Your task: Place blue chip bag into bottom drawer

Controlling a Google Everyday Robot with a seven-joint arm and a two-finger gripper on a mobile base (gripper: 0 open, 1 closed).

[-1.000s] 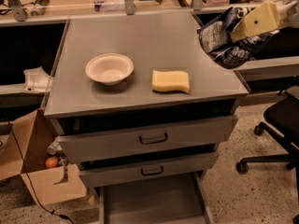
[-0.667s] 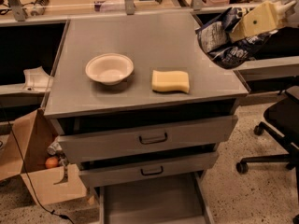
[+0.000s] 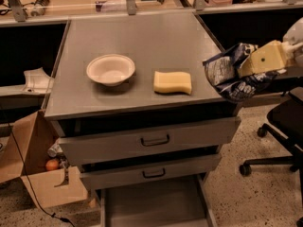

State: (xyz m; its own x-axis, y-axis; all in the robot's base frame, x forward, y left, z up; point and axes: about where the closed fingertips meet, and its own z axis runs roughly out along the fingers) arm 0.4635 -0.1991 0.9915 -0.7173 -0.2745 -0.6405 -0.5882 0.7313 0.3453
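Note:
The blue chip bag (image 3: 232, 74), dark navy foil with white lettering, hangs in the air at the right edge of the grey cabinet top (image 3: 142, 41). My gripper (image 3: 258, 63), with pale yellow fingers, comes in from the right and is shut on the bag, holding it well above cabinet-top height. The bottom drawer (image 3: 151, 203) is pulled out at the bottom of the view, a wide shallow grey tray with a bare floor. It lies well below and to the left of the bag.
A white bowl (image 3: 111, 69) and a yellow sponge (image 3: 173, 82) sit on the cabinet top. Two handled drawers (image 3: 151, 141) stick out slightly above the bottom one. A cardboard box (image 3: 38, 169) stands at lower left. A black office chair (image 3: 284, 126) is at right.
The gripper with the bag has shifted slightly toward the front and a little lower. Nothing else has moved.

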